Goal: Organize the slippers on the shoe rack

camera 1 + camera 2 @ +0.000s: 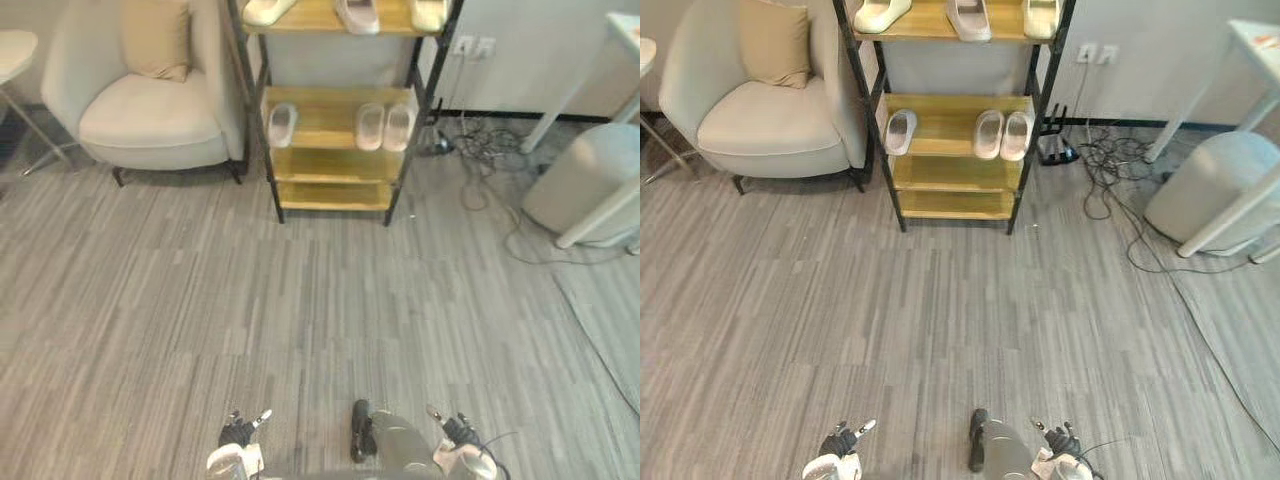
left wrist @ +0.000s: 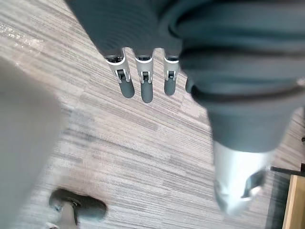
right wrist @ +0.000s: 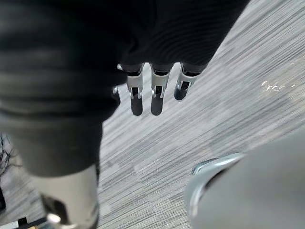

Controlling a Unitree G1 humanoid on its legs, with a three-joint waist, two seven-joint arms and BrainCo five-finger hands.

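Slippers [image 1: 384, 126]: far centre on shoe rack [image 1: 335, 165], three on middle shelf [image 1: 328, 108], more on top shelf [image 1: 312, 18].
Left hand [image 2: 143, 69]: near left, over floor [image 1: 300, 300], fingers [image 2: 146, 90] straight, empty.
Right hand [image 3: 157, 76]: near right, fingers [image 3: 156, 102] straight, empty.

The far shoe rack [image 1: 327, 110] pairs a black metal frame with honey-yellow wooden shelves. The soft slippers [image 1: 371, 126] on it are pale whitish-grey. To its left, the upholstered armchair [image 1: 150, 125] is cream, its square cushion [image 1: 156, 38] tan. The plank floor [image 1: 300, 300] is grey, finely streaked.

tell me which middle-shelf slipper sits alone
The left slipper, by itself; the middle slipper and right slipper lie side by side.
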